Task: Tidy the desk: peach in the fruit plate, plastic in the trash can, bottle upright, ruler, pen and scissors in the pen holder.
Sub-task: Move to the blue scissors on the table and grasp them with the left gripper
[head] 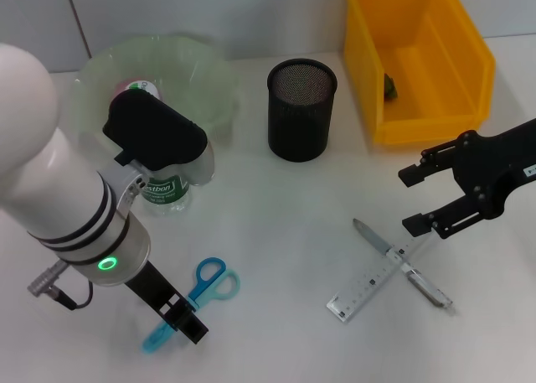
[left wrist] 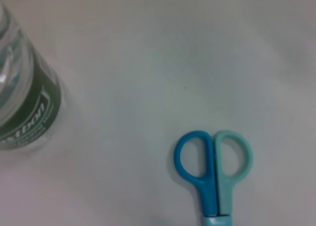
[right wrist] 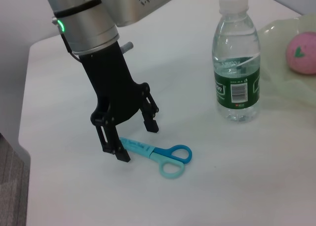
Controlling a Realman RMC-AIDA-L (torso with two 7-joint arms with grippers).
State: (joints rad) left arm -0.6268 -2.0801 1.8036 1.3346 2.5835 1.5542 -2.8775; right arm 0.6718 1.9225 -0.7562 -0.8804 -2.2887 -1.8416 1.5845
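Note:
The scissors (head: 208,284) lie flat near the desk's (head: 285,224) front left. Their blue handles (left wrist: 212,166) show in the left wrist view. My left gripper (right wrist: 132,137) stands open and low over the scissors (right wrist: 160,153), one finger on each side of the covered blade. The bottle (right wrist: 237,63) stands upright behind them, and the peach (right wrist: 302,52) rests in the fruit plate (head: 201,73). The pen (head: 402,261) lies crossed over the ruler (head: 368,289) at the front right. Just above them my right gripper (head: 412,200) hangs open and empty. The plastic (head: 390,84) lies in the trash can (head: 469,56).
The black mesh pen holder (head: 301,111) stands at the back middle, between the fruit plate and the yellow trash can. My left arm's wrist housing covers most of the bottle (head: 167,192) in the head view. The desk's edge (right wrist: 24,137) runs far behind the left gripper.

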